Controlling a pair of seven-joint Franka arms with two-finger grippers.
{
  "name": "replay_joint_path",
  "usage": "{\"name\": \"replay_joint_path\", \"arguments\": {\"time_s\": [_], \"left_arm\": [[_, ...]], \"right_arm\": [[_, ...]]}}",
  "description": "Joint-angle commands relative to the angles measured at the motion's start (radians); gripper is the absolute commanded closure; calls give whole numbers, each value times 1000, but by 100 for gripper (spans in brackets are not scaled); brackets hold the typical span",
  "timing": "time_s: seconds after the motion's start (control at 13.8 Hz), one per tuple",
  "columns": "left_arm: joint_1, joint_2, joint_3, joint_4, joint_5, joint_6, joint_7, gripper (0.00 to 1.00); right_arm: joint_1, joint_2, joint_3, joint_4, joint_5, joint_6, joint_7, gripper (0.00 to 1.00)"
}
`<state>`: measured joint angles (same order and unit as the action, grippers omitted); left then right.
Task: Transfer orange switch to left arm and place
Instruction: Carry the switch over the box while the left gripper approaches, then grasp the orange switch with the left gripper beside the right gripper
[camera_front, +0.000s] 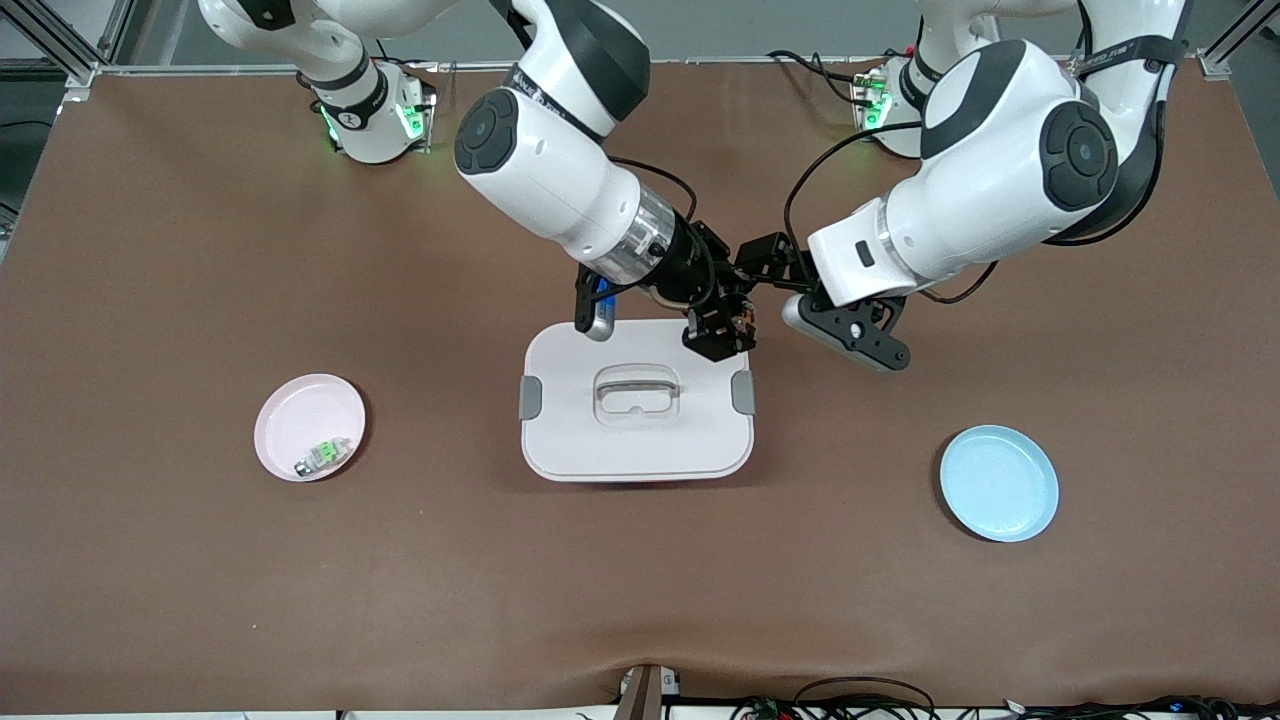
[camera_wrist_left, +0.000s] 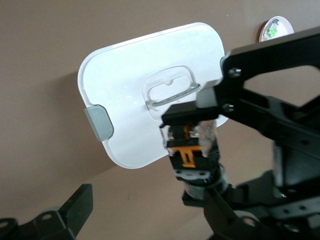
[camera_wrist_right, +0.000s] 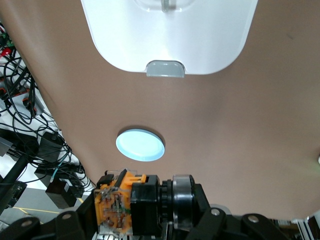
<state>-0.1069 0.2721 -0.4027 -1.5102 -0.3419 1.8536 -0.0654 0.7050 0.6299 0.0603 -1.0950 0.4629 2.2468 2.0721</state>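
The orange switch (camera_front: 741, 322) is a small black block with an orange face and a silvery end. My right gripper (camera_front: 722, 336) is shut on it, over the corner of the white box (camera_front: 600, 440) at the left arm's end. In the right wrist view the switch (camera_wrist_right: 132, 205) fills the right gripper (camera_wrist_right: 145, 212). My left gripper (camera_front: 762, 280) is open, close beside the switch. In the left wrist view the switch (camera_wrist_left: 192, 150) hangs just off one left fingertip (camera_wrist_left: 220, 207), with the left gripper (camera_wrist_left: 145, 200) wide apart over bare table and the box (camera_wrist_left: 130, 85) below.
A pink plate (camera_front: 300, 415) with a small green-and-white component (camera_front: 325, 455) lies toward the right arm's end. A blue plate (camera_front: 998, 483) lies toward the left arm's end, nearer the front camera than the box. Cables run along the table's edges.
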Motion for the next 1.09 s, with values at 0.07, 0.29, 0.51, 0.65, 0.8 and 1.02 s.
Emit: {"name": "replay_joint_path", "arguments": {"time_s": [0.07,0.29,0.51,0.65,0.8,1.02], "left_arm": [[-5,-5,-2,18,-22,-4,12,0],[-7,-2,-10,19,-74,12,10,0],[-2,9,-10,18,-84,22,12,3],[-11,18,-10,13,-126,87,10,10],[-13,30,-10,13,-131,125,10,15],[-4,32,-10,5,-129,128,12,17]], "right_arm": [[22,31,-7,37,-38,16,26,100],[22,31,-5,37,-36,34,31,100],[37,31,-5,35,-33,71,48,100],[42,33,-4,35,-27,89,95,100],[42,33,-4,35,-26,109,132,100],[37,37,-2,35,2,112,149,100]]}}
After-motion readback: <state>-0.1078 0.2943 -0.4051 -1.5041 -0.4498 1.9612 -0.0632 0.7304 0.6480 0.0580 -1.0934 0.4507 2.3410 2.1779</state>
